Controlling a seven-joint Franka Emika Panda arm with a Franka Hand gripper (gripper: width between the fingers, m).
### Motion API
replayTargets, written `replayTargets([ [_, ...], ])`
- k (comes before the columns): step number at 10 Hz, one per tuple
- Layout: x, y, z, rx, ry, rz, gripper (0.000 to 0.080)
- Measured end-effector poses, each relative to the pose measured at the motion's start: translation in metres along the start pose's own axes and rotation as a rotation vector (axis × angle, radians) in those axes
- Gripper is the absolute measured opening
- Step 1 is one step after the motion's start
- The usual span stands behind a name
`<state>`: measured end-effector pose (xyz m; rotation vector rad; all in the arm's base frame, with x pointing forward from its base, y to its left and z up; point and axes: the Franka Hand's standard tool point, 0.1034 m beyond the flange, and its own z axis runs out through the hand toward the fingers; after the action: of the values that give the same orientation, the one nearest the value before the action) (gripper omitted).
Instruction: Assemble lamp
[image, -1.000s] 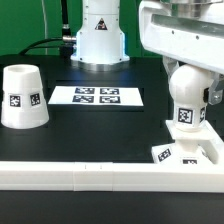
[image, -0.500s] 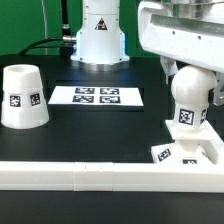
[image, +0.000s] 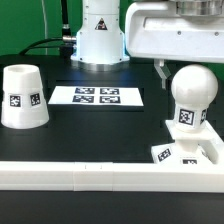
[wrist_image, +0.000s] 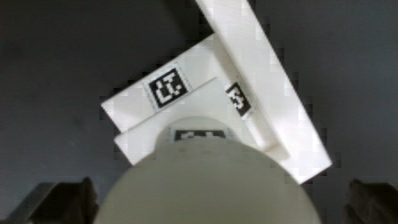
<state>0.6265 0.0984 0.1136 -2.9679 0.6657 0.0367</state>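
Observation:
The white bulb (image: 191, 95) stands upright on its neck in the flat square base (image: 190, 155) at the exterior view's right. My gripper (image: 190, 62) hangs just above the bulb's round head, with one finger (image: 160, 69) showing beside it. In the wrist view the bulb head (wrist_image: 205, 175) fills the space between my fingers (wrist_image: 63, 202), with a gap on each side, so the gripper (wrist_image: 214, 205) is open and holds nothing. The tagged base (wrist_image: 196, 90) lies beneath. The tapered shade (image: 22, 97) stands alone at the exterior view's left.
The marker board (image: 98, 96) lies flat in the middle of the black table, in front of the robot's pedestal (image: 98, 38). A long white wall (image: 100, 175) runs along the front edge, right next to the base.
My gripper has turned above the bulb's head, which now shows whole. The bulb and base have stayed in place.

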Motion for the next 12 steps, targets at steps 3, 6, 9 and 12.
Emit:
replayTargets([
  [3,0.002,0.000,0.000,0.003,0.010,-0.274,0.0699],
  [6,0.007,0.007,-0.001,0.001,0.012,-0.515,0.0699],
  [9,0.008,0.008,-0.001,-0.012,0.015,-0.753,0.0699],
  [12,0.009,0.011,0.000,-0.016,0.012,-0.939,0.0699],
])
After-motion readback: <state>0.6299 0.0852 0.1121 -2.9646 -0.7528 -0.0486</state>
